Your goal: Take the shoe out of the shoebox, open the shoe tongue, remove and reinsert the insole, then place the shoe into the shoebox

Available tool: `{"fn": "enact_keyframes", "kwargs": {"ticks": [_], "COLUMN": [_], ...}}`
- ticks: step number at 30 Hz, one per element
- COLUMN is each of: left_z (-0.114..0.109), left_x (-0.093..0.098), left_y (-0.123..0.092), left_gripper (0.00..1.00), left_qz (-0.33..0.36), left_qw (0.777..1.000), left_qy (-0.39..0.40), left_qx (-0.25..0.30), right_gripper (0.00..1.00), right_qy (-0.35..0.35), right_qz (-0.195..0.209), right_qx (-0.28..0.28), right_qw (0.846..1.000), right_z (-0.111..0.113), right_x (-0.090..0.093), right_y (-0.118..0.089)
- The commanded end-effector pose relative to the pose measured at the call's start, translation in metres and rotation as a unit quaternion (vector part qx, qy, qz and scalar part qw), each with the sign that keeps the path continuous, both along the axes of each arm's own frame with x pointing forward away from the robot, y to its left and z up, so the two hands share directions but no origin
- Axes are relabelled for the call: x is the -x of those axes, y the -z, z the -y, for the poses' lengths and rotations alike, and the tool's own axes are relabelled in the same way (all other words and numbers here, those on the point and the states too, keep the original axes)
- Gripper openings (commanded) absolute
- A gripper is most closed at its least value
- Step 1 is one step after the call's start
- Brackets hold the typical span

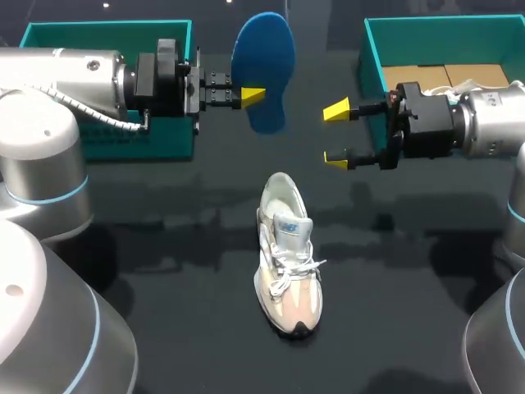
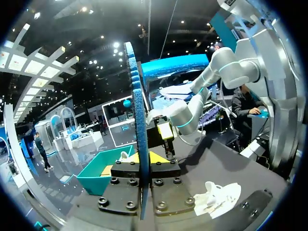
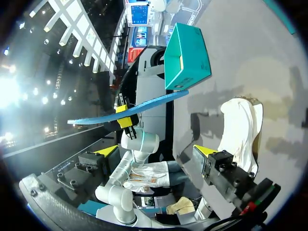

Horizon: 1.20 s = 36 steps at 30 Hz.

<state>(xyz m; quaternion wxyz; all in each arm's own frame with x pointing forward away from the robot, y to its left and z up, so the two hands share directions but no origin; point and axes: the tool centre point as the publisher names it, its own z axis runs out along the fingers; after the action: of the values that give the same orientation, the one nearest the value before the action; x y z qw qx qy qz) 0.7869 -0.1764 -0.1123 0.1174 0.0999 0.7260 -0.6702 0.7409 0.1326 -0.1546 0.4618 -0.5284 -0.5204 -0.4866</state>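
- Head view: the left pincer (image 1: 250,97) is clamped tight on the blue insole (image 1: 264,57) near its narrower end, holding it up in the air over the back of the bench (image 1: 164,246).
- The right pincer (image 1: 336,135) is spread wide with its yellow tips well apart. It grips nothing and touches nothing.
- Both arms come in roughly level from their own sides, with the pincers pointing at each other and the insole between them.
- The shoe (image 1: 287,254) sits upright on the bench near the middle, toe toward the camera, laces loose.
- There are two separate teal boxes, one (image 1: 107,37) behind the left arm and one (image 1: 385,49) by the right arm.
- Left wrist view has the insole edge-on, squeezed between the fingers, which the head view can't really show.
- Right wrist view shows an empty gap between its own fingers, with the insole ahead and the shoe beside it on the bench.
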Motion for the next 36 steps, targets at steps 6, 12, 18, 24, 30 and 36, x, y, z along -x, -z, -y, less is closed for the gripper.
{"fn": "enact_keyframes", "kwargs": {"ticks": [6,12,18,24,30,36], "left_z": [-0.013,-0.013,-0.013,-0.013,-0.009,-0.001], "left_x": [0.014,0.010,0.010,0.010,0.006,0.001], "left_y": [0.015,0.021,0.021,0.021,0.029,0.032], "left_gripper": [0.00,0.00,0.00,0.00,0.00,0.00], "left_qz": [0.360,0.394,0.394,0.394,0.451,0.517], "left_qw": [0.933,0.918,0.918,0.918,0.892,0.855], "left_qy": [-0.001,0.014,0.014,0.014,-0.002,-0.010], "left_qx": [-0.016,-0.029,-0.029,-0.029,-0.040,-0.049], "right_gripper": [1.00,1.00,1.00,1.00,1.00,1.00], "right_qy": [0.001,0.001,0.001,0.001,0.001,-0.013], "right_qz": [-0.001,-0.001,-0.001,-0.001,-0.001,0.002], "right_qx": [0.001,0.001,0.001,0.001,0.001,-0.002], "right_qw": [1.000,1.000,1.000,1.000,1.000,1.000], "right_z": [-0.002,-0.002,-0.002,-0.002,-0.002,-0.010], "right_x": [0.000,0.000,0.000,0.000,0.000,0.000], "right_y": [0.000,0.000,0.000,0.000,0.000,-0.005]}}
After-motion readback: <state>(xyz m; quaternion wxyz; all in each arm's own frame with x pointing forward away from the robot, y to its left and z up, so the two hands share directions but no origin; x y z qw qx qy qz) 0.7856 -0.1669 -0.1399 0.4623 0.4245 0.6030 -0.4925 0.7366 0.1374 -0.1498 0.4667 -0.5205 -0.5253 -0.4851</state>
